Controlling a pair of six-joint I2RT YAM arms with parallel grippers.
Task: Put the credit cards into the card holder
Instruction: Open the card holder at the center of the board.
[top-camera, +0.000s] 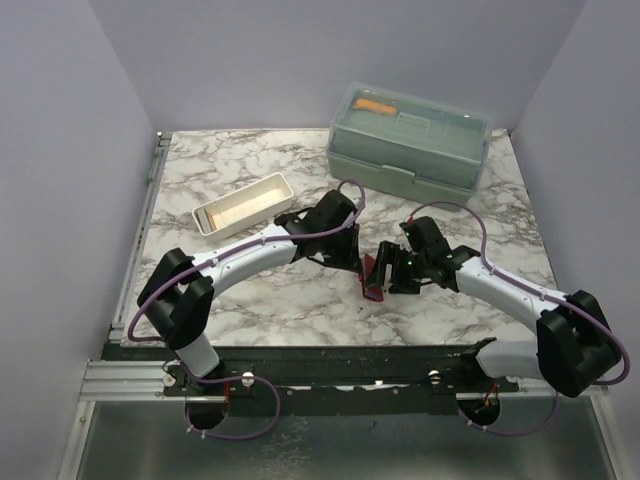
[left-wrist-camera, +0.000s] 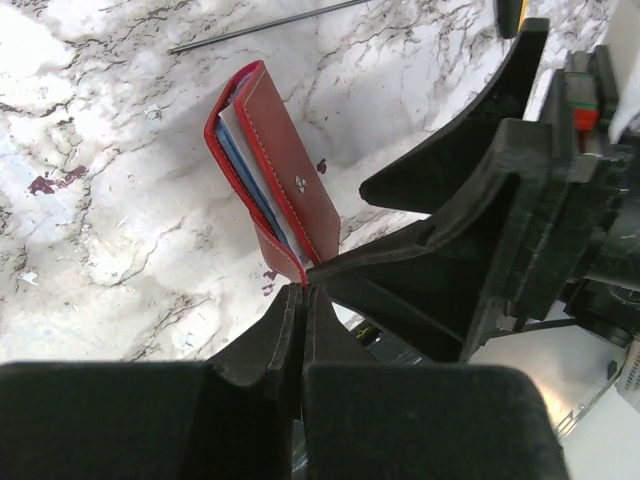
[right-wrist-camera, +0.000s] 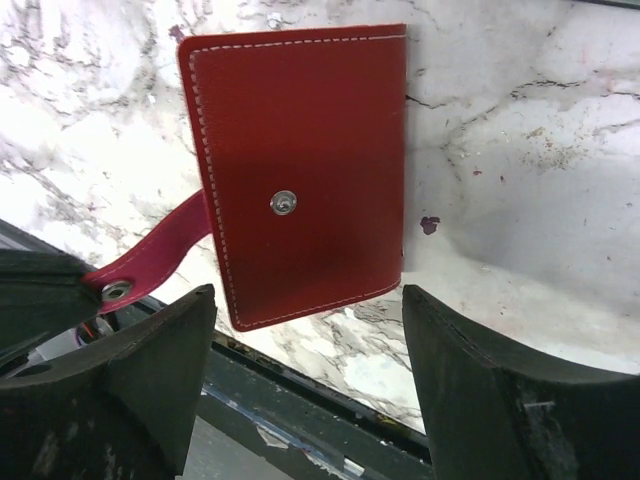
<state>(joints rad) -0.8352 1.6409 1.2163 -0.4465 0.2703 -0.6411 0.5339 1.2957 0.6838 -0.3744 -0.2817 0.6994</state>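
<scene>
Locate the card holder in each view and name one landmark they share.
Top external: card holder at the centre of the picture.
Left wrist: card holder upper centre-left, nearly edge-on.
Right wrist: card holder upper centre, broad face toward camera.
Shared landmark: the marble table under it.

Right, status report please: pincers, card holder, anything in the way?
Left pincer shut on strap of flat dark-red card holder. Right pincer open, facing it. Nothing seen blocking.

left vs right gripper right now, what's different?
The left gripper is shut, pinching the card holder by its strap; the right gripper is open, holding nothing. The left gripper sits at the card holder's edge; the right gripper faces its flat cover. Both are black, both at the card holder.
</scene>
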